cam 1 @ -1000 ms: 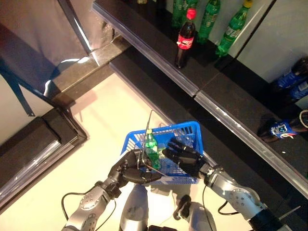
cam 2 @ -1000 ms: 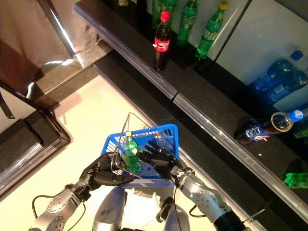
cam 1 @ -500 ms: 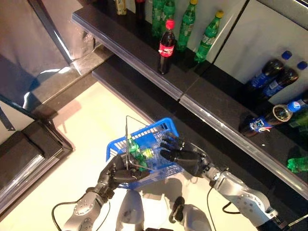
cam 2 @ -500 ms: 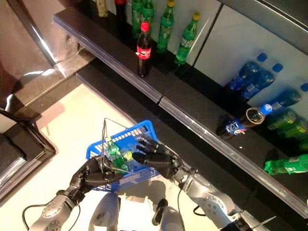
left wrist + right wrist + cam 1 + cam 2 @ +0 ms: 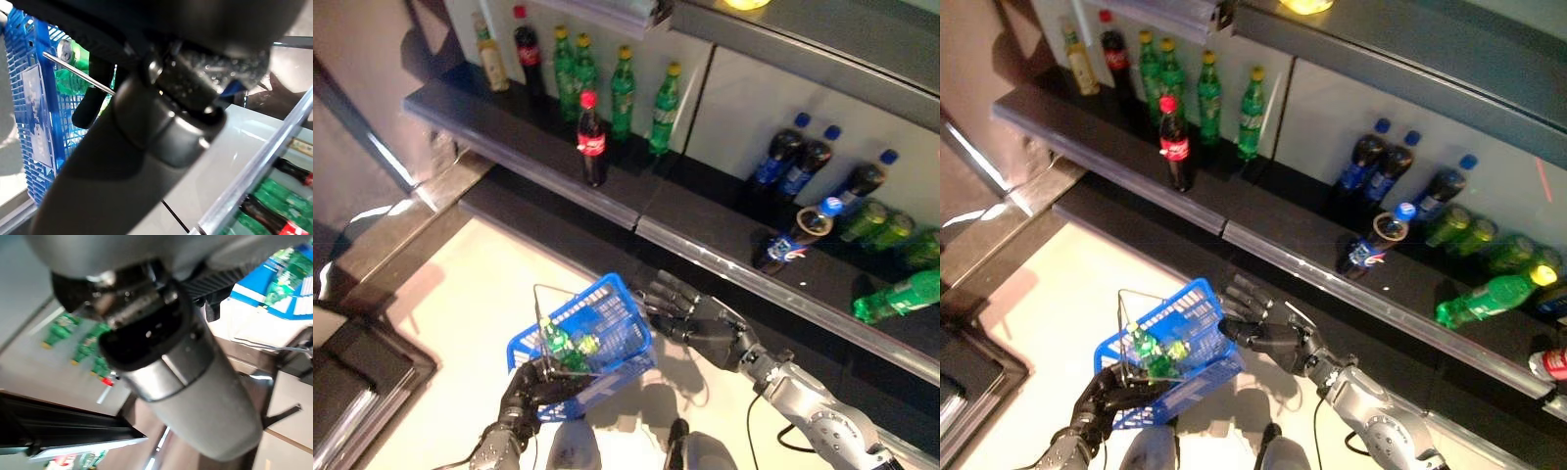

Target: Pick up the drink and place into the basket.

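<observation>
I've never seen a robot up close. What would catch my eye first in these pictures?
Probably the bright blue basket held low in front of the robot, with a green bottle lying in it. The left robot hand grips it by its handle, while the right robot hand hangs open beside it. Behind them, a dark shelf carries rows of drink bottles.

I see the drink [image 5: 564, 345] lying in the basket [image 5: 623, 320], my left hand [image 5: 533, 389] on the handle, my right hand [image 5: 705, 323] just right; the shelf [image 5: 607, 196] behind carries, I think, upright bottles [image 5: 591, 138].
</observation>
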